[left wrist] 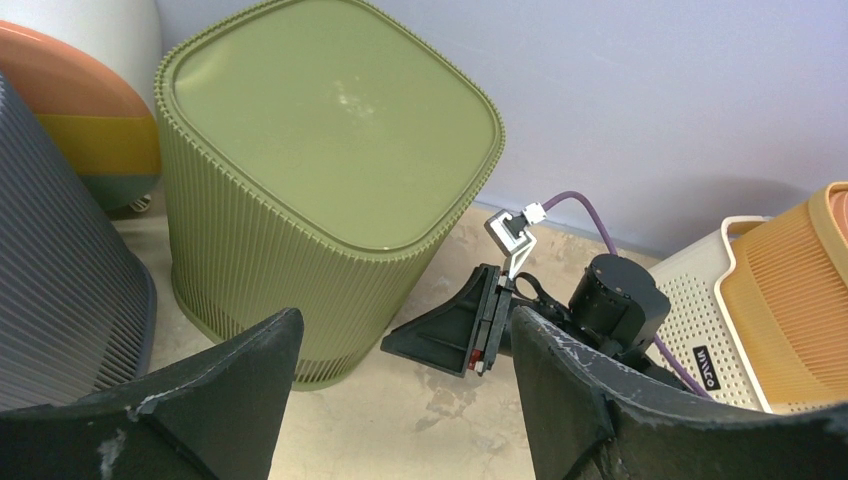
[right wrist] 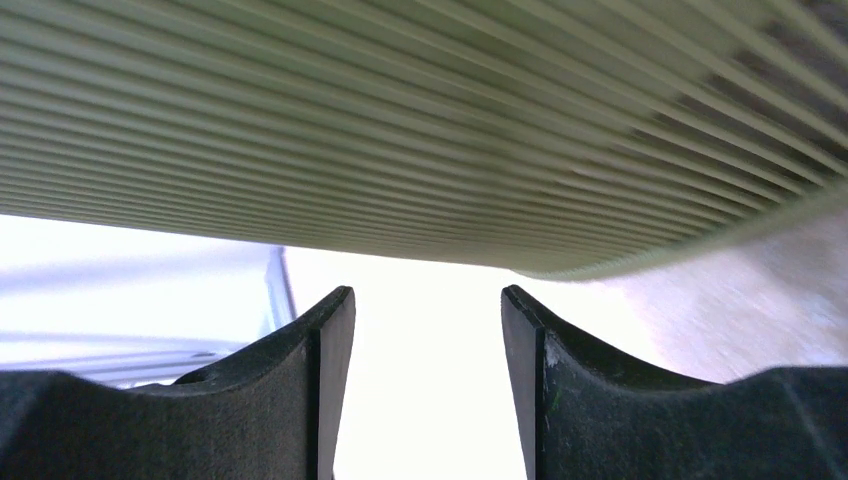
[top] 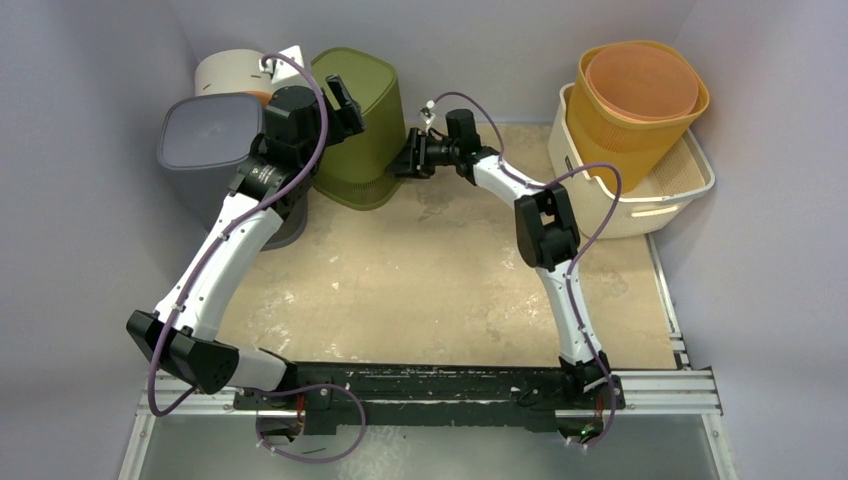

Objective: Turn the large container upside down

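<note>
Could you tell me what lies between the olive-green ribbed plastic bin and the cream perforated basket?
In the top view, the right gripper and its forearm; the jaws face the olive-green bin.

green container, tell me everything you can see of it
The green container looks like olive plastic, squarish with rounded corners, its walls finely ribbed from top to bottom. It stands upside down on the table with its smooth closed base facing up, flaring wider toward the bottom. The grey bin stands close on one side. The open right gripper is at its lower wall; contact is unclear.
</note>
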Robot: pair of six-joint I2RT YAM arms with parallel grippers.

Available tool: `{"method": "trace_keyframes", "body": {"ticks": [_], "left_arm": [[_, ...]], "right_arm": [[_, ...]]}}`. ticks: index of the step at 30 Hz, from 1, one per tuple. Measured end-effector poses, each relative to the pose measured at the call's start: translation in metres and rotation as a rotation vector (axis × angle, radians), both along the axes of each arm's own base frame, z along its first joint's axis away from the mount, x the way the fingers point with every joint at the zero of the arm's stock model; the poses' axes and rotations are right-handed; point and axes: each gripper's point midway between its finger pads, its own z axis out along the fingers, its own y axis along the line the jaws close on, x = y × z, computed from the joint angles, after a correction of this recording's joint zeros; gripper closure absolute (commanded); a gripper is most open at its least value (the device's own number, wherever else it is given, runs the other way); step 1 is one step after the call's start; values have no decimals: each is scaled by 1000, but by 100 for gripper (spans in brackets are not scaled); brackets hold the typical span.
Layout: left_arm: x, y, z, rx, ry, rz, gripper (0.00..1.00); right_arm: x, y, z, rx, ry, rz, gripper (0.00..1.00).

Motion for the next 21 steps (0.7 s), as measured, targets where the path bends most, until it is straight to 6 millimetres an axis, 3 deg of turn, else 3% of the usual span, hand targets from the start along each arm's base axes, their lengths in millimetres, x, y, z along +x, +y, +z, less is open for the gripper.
{"method": "trace_keyframes", "body": {"ticks": [3,8,13,15,18,21], "left_arm": [[0,-1,0,0,0,-4,26],[0,-2,0,-3,0,-14,27],[-1,-7,0,-10,2,-36,27],[-1,-8,0,-13,3,-44,27],[-2,-11,-1,-28,6,-52,27],[-1,-14,-4,-39,8,-66,27]], "right_arm": [[8,-29,24,-84,-54,-74,29],[16,-97,122,-254,-299,-278,1],[-5,-176,239,-399,-592,-513,0],[-16,-206,272,-443,-664,-580,0],[-16,-258,298,-498,-715,-680,0],[-4,-311,289,-574,-677,-768,0]]}}
